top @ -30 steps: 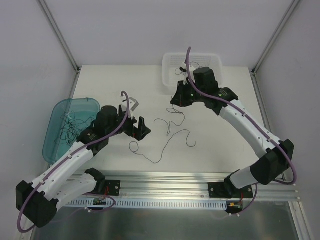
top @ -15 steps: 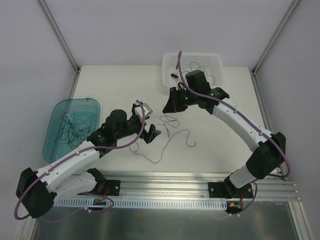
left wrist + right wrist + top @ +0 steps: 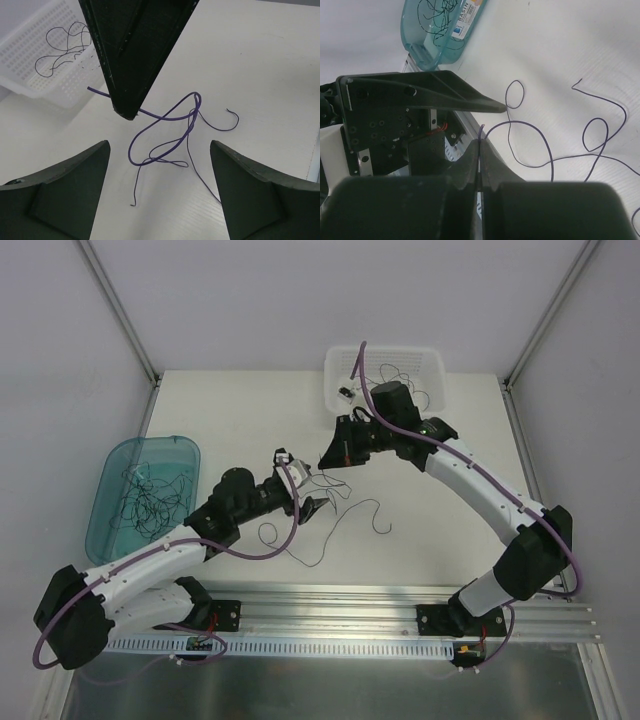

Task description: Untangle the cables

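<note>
Thin dark purple cables [image 3: 377, 503] lie in loose loops on the white table between the arms. My right gripper [image 3: 327, 460] is shut on the end of one purple cable [image 3: 530, 124]; a short tip sticks out past its closed jaws [image 3: 481, 142]. In the left wrist view that black gripper [image 3: 131, 112] hangs well above the table with the cable [image 3: 165, 117] trailing from its point into a small knot of loops. My left gripper [image 3: 315, 502] is open, its fingers [image 3: 55, 195] either side of the loops and touching nothing.
A white perforated basket [image 3: 432, 362] at the back holds more cable strands. A teal tub [image 3: 110, 465] on the left contains several dark strands. An aluminium rail [image 3: 330, 602] runs along the near edge. White walls close in the table.
My right gripper came forward and left from the basket towards the table's middle, still shut on the cable. My left gripper swung right up to the loose loops and its jaws narrowed slightly.
</note>
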`<action>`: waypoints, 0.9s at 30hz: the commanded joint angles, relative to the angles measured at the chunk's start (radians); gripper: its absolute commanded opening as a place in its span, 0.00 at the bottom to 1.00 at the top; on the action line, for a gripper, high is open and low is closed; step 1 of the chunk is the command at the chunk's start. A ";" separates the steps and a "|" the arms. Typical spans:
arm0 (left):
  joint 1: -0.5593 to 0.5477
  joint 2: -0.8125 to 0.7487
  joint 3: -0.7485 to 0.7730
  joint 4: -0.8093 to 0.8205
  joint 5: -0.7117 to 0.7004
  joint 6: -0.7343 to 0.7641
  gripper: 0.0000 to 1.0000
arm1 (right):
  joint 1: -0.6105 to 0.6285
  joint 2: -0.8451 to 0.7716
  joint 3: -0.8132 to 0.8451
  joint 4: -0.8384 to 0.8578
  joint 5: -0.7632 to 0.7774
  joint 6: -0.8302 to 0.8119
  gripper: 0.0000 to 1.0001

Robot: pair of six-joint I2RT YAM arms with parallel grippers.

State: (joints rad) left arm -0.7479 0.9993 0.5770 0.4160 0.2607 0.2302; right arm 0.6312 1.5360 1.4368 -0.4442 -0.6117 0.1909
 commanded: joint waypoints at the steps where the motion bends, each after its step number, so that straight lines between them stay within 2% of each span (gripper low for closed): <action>1: -0.016 0.013 -0.002 0.122 0.051 0.047 0.81 | 0.013 -0.043 -0.006 0.053 -0.046 0.030 0.01; 3: -0.018 0.021 0.006 0.122 0.069 0.052 0.74 | 0.015 -0.043 -0.007 0.056 -0.054 0.031 0.01; 7: -0.022 0.032 0.007 0.124 0.103 0.031 0.46 | 0.013 -0.047 -0.012 0.050 -0.045 0.021 0.01; 8: -0.022 0.032 0.007 0.124 0.109 0.017 0.31 | 0.015 -0.047 -0.013 0.047 -0.039 0.019 0.01; 10: -0.022 0.024 0.006 0.124 0.112 -0.002 0.17 | 0.013 -0.047 -0.018 0.041 -0.023 0.012 0.01; 11: -0.022 0.021 0.004 0.122 0.114 -0.023 0.07 | 0.013 -0.048 -0.022 0.044 -0.014 0.010 0.02; 12: -0.022 0.016 0.004 0.121 0.111 -0.040 0.02 | 0.013 -0.051 -0.027 0.042 -0.008 0.009 0.05; 13: -0.022 0.009 0.003 0.118 0.100 -0.060 0.00 | 0.013 -0.054 -0.032 0.044 -0.003 -0.002 0.12; 16: -0.022 -0.005 0.009 0.101 0.066 -0.159 0.00 | 0.015 -0.083 -0.053 0.038 0.035 -0.036 0.18; 18: -0.022 -0.008 0.009 0.083 0.061 -0.222 0.00 | 0.013 -0.108 -0.070 0.032 0.049 -0.050 0.13; 19: -0.022 -0.013 0.004 0.083 0.049 -0.229 0.00 | 0.015 -0.112 -0.076 0.033 0.050 -0.053 0.07; 22: -0.022 -0.016 -0.005 0.084 0.028 -0.299 0.00 | 0.015 -0.125 -0.096 0.029 0.038 -0.051 0.02; 27: -0.022 -0.021 -0.014 0.073 0.009 -0.331 0.00 | 0.013 -0.184 -0.141 0.021 0.069 -0.099 0.11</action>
State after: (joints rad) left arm -0.7605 1.0039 0.5728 0.4664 0.2852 -0.0414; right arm 0.6403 1.4231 1.3163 -0.4316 -0.5671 0.1463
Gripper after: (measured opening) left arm 0.009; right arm 0.092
